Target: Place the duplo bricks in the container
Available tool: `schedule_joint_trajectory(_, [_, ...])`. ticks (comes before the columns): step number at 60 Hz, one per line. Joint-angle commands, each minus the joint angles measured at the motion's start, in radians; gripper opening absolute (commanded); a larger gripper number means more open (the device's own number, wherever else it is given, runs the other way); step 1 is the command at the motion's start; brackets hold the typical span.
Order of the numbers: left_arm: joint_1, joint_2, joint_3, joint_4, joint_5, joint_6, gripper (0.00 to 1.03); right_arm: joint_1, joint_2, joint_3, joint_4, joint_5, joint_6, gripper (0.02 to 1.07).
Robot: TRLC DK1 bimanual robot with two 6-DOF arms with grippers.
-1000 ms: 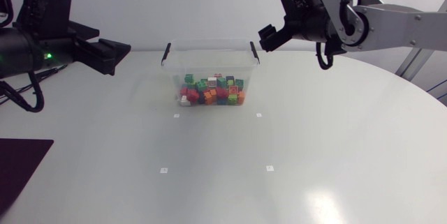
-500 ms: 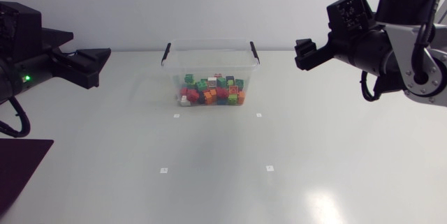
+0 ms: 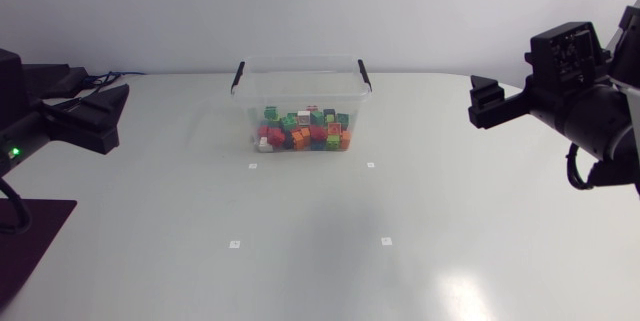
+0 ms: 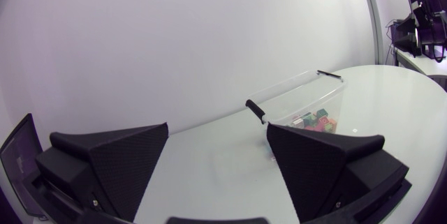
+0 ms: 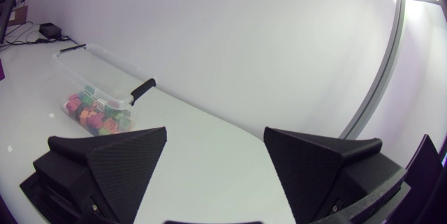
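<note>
A clear plastic container [image 3: 300, 86] with black handles stands at the table's far middle, holding several coloured duplo bricks [image 3: 303, 131]. My left gripper [image 3: 105, 113] hangs open and empty at the left edge, well away from it. My right gripper [image 3: 485, 103] is open and empty at the right side. In the left wrist view the container [image 4: 302, 98] lies ahead of the open left gripper [image 4: 218, 160], past its right finger. In the right wrist view the container [image 5: 98, 77] with the bricks [image 5: 94, 111] lies ahead, beyond the left finger of the open right gripper [image 5: 215, 165].
Small white markers [image 3: 252, 166] dot the white table in front of the container. A dark mat [image 3: 25, 241] lies at the near left corner.
Both arms have drawn back from the container toward their own sides of the table, grippers staying open. The container and bricks have not moved.
</note>
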Motion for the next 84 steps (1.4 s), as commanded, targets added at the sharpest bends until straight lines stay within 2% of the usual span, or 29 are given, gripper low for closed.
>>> schedule_joint_trajectory(1, [0.016,-0.037,-0.056,0.019,-0.011,-0.021,0.98,-0.015,-0.051,-0.063,0.017,0.009,0.032,1.02])
schedule_joint_trajectory(28, [0.044,-0.232,-0.2,0.025,-0.002,-0.038,0.98,-0.04,-0.321,-0.23,-0.011,0.011,0.032,1.02])
schedule_joint_trajectory(51, [0.042,-0.414,-0.311,-0.02,0.002,-0.078,0.98,-0.047,-0.492,-0.359,-0.015,0.009,0.025,1.02])
schedule_joint_trajectory(84, [0.038,-0.57,-0.474,-0.014,-0.023,-0.225,0.98,-0.117,-0.772,-0.544,-0.095,-0.08,0.231,1.02])
